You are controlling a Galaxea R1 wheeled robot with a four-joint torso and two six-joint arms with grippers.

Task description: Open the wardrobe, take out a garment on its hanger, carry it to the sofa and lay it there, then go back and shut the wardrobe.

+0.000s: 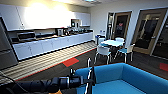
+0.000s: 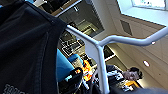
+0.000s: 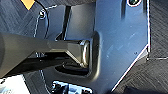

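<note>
Beside the blue sofa, the left tool is clamped on the white hanger with the black garment, not yet laid down; wardrobe still unclosed.

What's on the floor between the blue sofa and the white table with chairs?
Head view: between the sofa and the table with its chairs lies bare dark floor; a red floor patch sits off to the side.
</note>
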